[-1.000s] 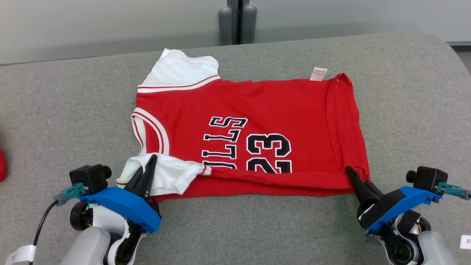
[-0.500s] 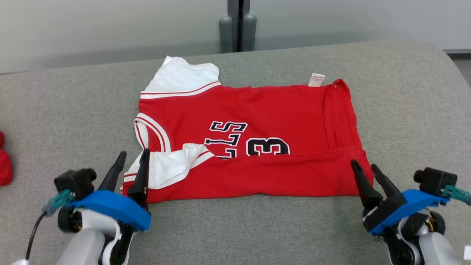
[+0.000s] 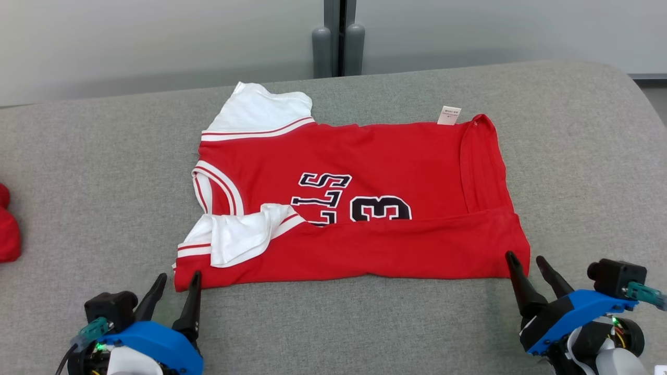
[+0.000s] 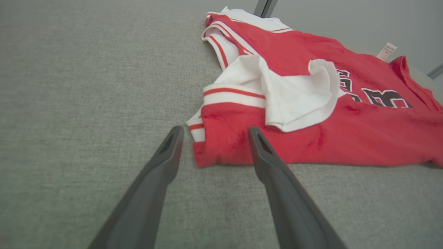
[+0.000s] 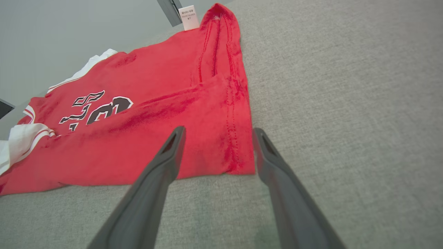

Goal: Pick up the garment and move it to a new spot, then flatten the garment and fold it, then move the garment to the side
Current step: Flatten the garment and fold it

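Having just released the jersey point(image 3: 365, 156), the left gripper point(image 3: 178, 276) at 7 o'clock and right gripper point(image 3: 524, 256) at 5 o'clock stand spread, its near edge folded over mid-bench point(image 3: 78, 156), one fold seemingly done.

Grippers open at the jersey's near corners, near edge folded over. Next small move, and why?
Probably keep the left gripper and right gripper low and close them on the jersey's near corners. Both stand open, holding nothing, the near strip lies folded over the print, and the far half lies unfolded.

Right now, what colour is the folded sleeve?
The sleeve is white with red stripes; clearest in left wrist view.
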Controlling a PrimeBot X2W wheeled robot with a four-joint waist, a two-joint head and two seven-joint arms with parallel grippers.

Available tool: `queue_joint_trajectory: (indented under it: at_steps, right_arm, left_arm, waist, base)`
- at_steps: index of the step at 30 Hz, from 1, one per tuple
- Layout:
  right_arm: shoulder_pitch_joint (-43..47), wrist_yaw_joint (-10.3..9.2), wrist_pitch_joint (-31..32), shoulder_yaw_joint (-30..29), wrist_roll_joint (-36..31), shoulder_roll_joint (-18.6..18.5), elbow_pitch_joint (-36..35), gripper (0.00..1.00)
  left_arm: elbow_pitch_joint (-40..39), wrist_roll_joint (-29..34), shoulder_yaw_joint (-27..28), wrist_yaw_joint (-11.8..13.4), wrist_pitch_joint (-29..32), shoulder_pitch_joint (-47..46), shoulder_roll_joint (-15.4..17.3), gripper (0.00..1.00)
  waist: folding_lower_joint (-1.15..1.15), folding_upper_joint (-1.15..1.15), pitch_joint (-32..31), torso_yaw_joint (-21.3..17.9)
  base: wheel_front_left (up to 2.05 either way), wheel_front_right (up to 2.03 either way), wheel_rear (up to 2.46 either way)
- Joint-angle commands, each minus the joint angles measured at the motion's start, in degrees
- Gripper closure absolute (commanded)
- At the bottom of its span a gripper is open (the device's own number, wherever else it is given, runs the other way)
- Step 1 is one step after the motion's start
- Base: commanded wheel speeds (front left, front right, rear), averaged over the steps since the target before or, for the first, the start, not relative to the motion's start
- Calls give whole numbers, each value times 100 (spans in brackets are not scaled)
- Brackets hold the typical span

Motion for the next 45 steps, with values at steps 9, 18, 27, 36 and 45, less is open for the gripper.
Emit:
queue_joint_trajectory:
  at_steps: [9, 18, 27, 36, 45]
  right_arm:
    - [-441, 3, -52, 239, -282, -146, 633, 0]
    - [-765, 3, -245, 491, -426, -147, 1345, 0]
    - [-977, 3, -595, 696, -98, -136, 1682, 100]
    - [-282, 3, -852, 893, 413, -180, 1101, 100]
    - [913, 3, -538, 642, 608, -378, -70, 100]
  left_arm:
    - [636, 54, -133, -97, 56, -485, -147, 0]
    - [1168, -25, -324, -259, 94, -698, -287, 0]
    - [1266, -234, -303, -364, -128, -768, -374, 100]
    - [619, -500, -42, -227, -477, -12, -337, 100]
    - [-552, -443, -2, 265, -501, 1106, -170, 100]
  waist:
    - [1, 0, 160, -20]
    - [1, 0, 252, -23]
    - [1, 0, 169, 23]
    - [1, 0, -302, 155]
    - [1, 0, -558, 406]
  base:
    - [0, 0, 0]
    - [0, 0, 0]
    - [0, 0, 0]
    - [0, 0, 0]
    - [0, 0, 0]
